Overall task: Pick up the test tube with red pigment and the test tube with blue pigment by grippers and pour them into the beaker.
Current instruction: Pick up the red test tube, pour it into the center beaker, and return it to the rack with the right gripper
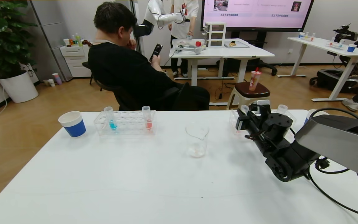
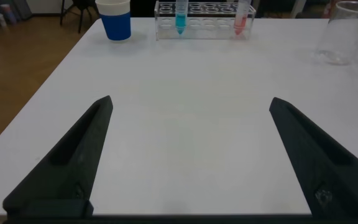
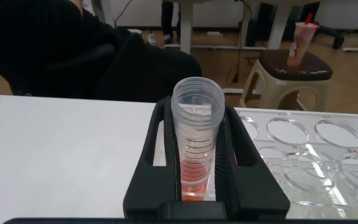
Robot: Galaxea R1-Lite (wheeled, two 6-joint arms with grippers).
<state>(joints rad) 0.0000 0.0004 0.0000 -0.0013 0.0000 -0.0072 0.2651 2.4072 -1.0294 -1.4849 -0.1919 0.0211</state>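
My right gripper [image 1: 243,119] is shut on the test tube with red pigment [image 3: 197,130], which stands upright at the left end of a clear rack [image 3: 303,143]; its rim shows in the head view [image 1: 244,108]. It is not lifted out of the rack. The test tube with blue pigment [image 1: 112,119] stands in another clear rack [image 1: 126,124] at the back left, with a coral-red tube [image 1: 148,119] beside it. The empty glass beaker [image 1: 196,140] stands mid-table between the racks. My left gripper [image 2: 190,102] is open and empty over the near table, out of the head view.
A blue-and-white paper cup [image 1: 72,123] stands left of the left rack, another [image 1: 309,114] behind my right arm. A second tube [image 1: 282,109] sits in the right rack. A seated person [image 1: 126,62] is behind the table. My right arm covers the table's right side.
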